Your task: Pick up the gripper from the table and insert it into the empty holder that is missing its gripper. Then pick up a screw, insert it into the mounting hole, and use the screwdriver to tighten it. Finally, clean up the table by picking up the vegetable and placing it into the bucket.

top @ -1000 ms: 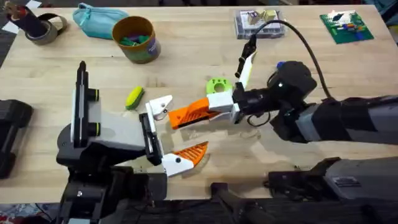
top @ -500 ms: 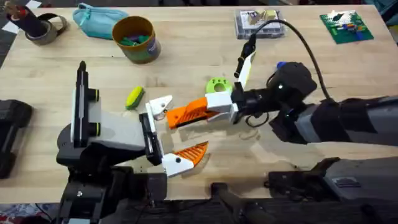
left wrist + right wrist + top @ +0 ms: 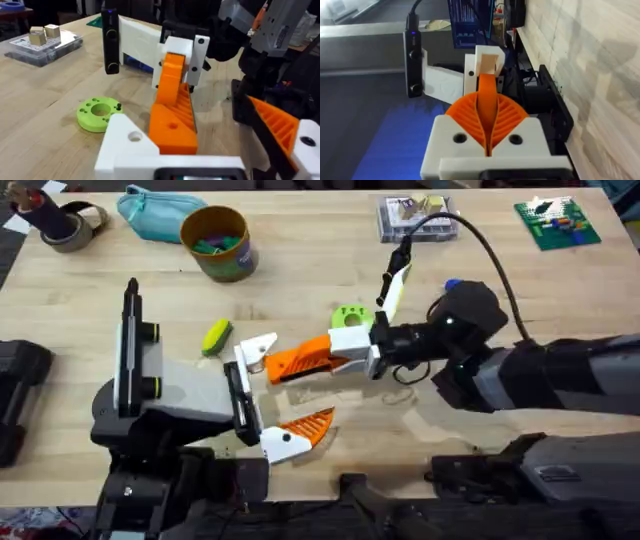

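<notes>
Your right gripper (image 3: 350,352) reaches in from the right with its orange pads pressed together on the gripper (image 3: 300,360), the small orange ribbed finger, whose tip sits against the white holder (image 3: 256,350) at the end of the grey stand (image 3: 170,395). From overhead you cannot tell whether the finger is seated in the holder or only touching it. In the left wrist view the orange piece (image 3: 172,117) lies right beside the white mount (image 3: 127,142), the joint cut off at the bottom edge. The left gripper is wide open. The vegetable (image 3: 216,336) lies on the table (image 3: 300,270), well apart from the bucket (image 3: 218,242). The screwdriver (image 3: 452,283) is mostly hidden behind the right arm.
</notes>
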You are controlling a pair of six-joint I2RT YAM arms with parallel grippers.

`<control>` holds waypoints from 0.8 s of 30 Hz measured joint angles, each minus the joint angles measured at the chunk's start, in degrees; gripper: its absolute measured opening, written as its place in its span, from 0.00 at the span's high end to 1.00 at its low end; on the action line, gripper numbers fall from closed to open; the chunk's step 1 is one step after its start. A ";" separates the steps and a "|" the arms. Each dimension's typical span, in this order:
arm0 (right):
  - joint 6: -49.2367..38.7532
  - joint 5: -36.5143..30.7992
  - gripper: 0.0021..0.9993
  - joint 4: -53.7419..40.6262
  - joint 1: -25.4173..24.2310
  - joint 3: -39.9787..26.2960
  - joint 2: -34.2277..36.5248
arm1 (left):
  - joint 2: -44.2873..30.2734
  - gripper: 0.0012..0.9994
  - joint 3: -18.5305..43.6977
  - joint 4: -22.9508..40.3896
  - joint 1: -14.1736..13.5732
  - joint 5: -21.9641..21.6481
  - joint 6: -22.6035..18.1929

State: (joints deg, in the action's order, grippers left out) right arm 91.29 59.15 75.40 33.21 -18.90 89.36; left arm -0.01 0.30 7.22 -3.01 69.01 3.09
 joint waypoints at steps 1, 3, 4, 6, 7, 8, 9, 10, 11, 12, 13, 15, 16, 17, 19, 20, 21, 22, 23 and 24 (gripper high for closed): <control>0.02 -0.02 0.98 0.01 0.00 0.00 0.00 | 0.02 0.01 0.00 0.00 0.00 0.00 0.00; 0.02 -0.07 0.98 -0.01 0.00 0.00 0.00 | 0.00 0.01 0.00 0.00 0.00 0.01 0.00; 0.02 -0.14 0.98 0.00 0.00 0.00 0.00 | 0.01 0.01 0.00 0.00 0.00 0.01 0.00; 0.02 -0.32 0.98 -0.01 0.00 0.00 0.00 | 0.01 0.01 0.00 0.00 0.00 0.00 0.00; 0.02 -0.42 0.98 -0.01 0.00 0.00 0.00 | -0.01 0.01 0.00 0.00 0.00 0.00 0.00; 0.02 -0.50 0.98 0.00 0.00 0.00 0.00 | 0.00 0.01 0.00 0.00 0.00 0.00 0.00; 0.03 -0.65 0.98 0.02 0.00 0.00 0.00 | 0.01 0.01 0.00 0.00 0.00 0.00 0.00; 0.11 -0.83 0.98 0.02 0.00 0.00 0.00 | -0.01 0.01 0.00 0.00 0.00 0.00 0.00; 0.27 -0.98 0.98 0.02 0.00 0.00 0.00 | -0.01 0.01 0.00 0.00 0.00 0.00 0.00; 0.38 -1.18 0.98 0.01 0.00 0.01 0.00 | -0.01 0.01 0.00 0.00 0.00 0.00 0.00; 0.48 -1.36 0.98 -0.01 0.00 0.02 0.00 | 0.00 0.01 0.00 0.00 0.00 0.00 0.00; 0.71 -1.55 0.98 -0.01 0.00 0.00 0.00 | 0.02 0.01 0.00 0.00 0.00 0.00 0.00; 0.82 -1.65 0.98 -0.01 0.00 0.00 0.00 | 0.01 0.01 0.00 0.00 0.00 0.00 0.00; 0.87 -1.76 0.98 -0.01 0.00 0.00 0.00 | -0.01 0.01 0.00 0.00 0.00 0.00 0.00; 0.96 -1.92 0.98 -0.01 0.00 0.01 0.00 | 0.01 0.01 0.00 0.00 0.00 0.00 0.00; 1.07 -1.95 0.98 -0.01 0.00 0.02 0.00 | -0.01 0.01 0.00 0.00 0.00 0.00 0.00; 1.09 -1.99 0.98 -0.01 0.00 0.00 0.00 | -0.01 0.01 0.00 0.00 0.00 0.00 0.00; 1.12 -2.04 0.98 -0.01 0.00 0.00 0.00 | -0.01 0.01 0.00 0.00 0.00 0.00 0.00; 1.20 -2.15 0.98 -0.01 0.00 0.00 0.00 | 0.00 0.01 0.00 0.00 0.00 0.00 0.00; 1.28 -2.20 0.98 -0.03 0.00 0.01 0.00 | 0.01 0.01 0.00 0.00 0.00 0.00 0.00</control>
State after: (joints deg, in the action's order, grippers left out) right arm 92.58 56.95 75.37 33.21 -18.89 89.36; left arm 0.01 0.30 7.22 -3.01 69.01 3.09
